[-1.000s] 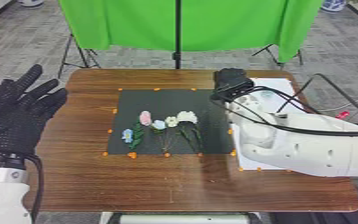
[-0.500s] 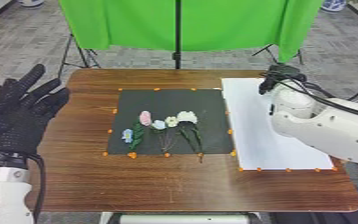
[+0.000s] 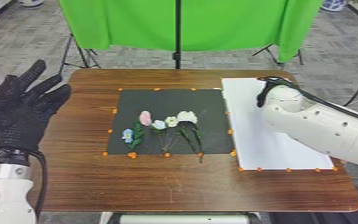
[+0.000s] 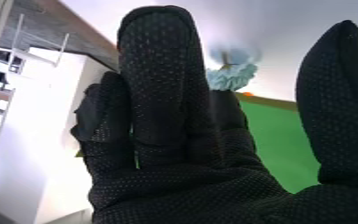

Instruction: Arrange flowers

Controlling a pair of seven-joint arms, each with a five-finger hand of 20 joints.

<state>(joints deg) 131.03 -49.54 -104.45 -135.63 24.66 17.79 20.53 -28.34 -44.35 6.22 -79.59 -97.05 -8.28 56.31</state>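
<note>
Several flowers (image 3: 187, 117) look light, with soft, easily crushed heads (image 3: 145, 118); we should pinch their thin stems (image 3: 198, 142). Our right hand (image 4: 193, 192) is open, thumb (image 4: 340, 110) apart.

I saw one pink bloom (image 3: 145, 118), blue and white blooms (image 3: 187, 116) and green leaves (image 3: 138, 134). The mat (image 3: 158, 98) was black, the sheet (image 3: 278, 142) white, the table (image 3: 140, 187) grained brown, the cloth (image 3: 122, 25) bright green. My right hand (image 3: 263, 95) was black, speckled paler.
</note>
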